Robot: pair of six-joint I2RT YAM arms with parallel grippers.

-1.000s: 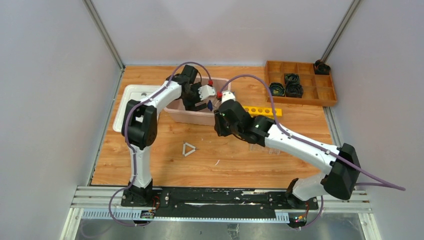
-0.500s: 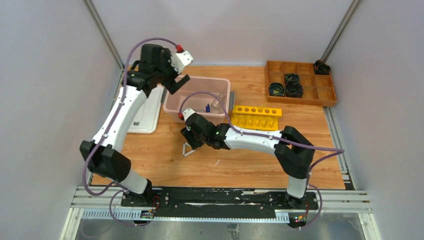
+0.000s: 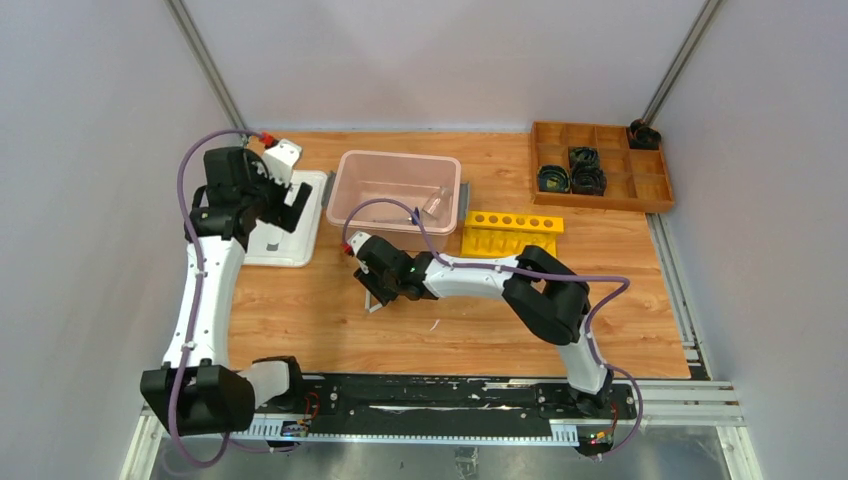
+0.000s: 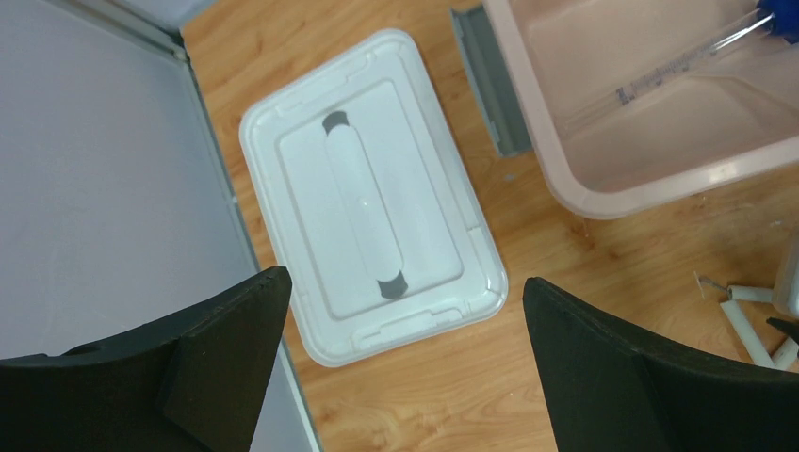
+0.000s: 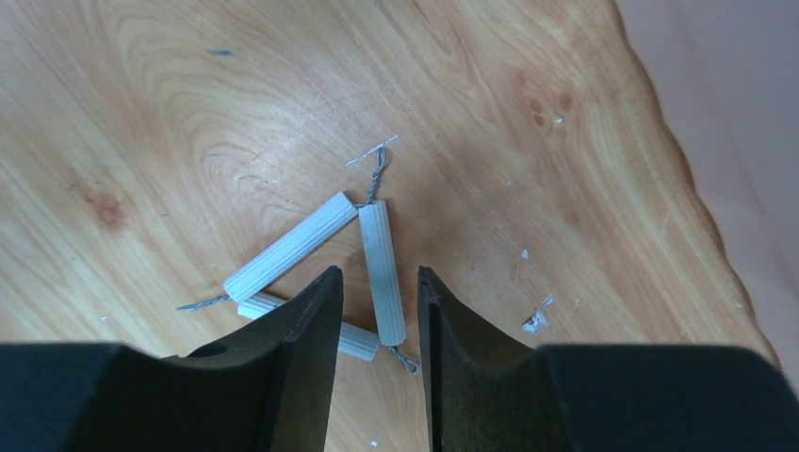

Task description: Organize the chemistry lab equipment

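Wooden tabletop [image 3: 480,320], white wire triangle [image 5: 292,247] beneath the right gripper [image 5: 378,271].
One leg of the triangle lies between the jaws, which stand narrowly apart, not pinching it. At its 12 o'clock a pink bin [image 3: 352,170] holds a thin rod [image 4: 660,71] and, seemingly, a blue-capped tube [image 4: 780,13]; a yellow rack [image 3: 510,232] sits at the bin's 3 o'clock. Over a white lid [image 4: 363,207] the left gripper [image 4: 403,280] gapes wide.

**A wooden bench inside plain grey walls**

The bench [image 3: 480,340] is light brown wood with swirly grain. Three smooth, pale grey walls [image 3: 440,60] stand around it, at the back and on both sides. Thin metal posts [image 3: 206,65] run up the two back corners. The light is soft and even.
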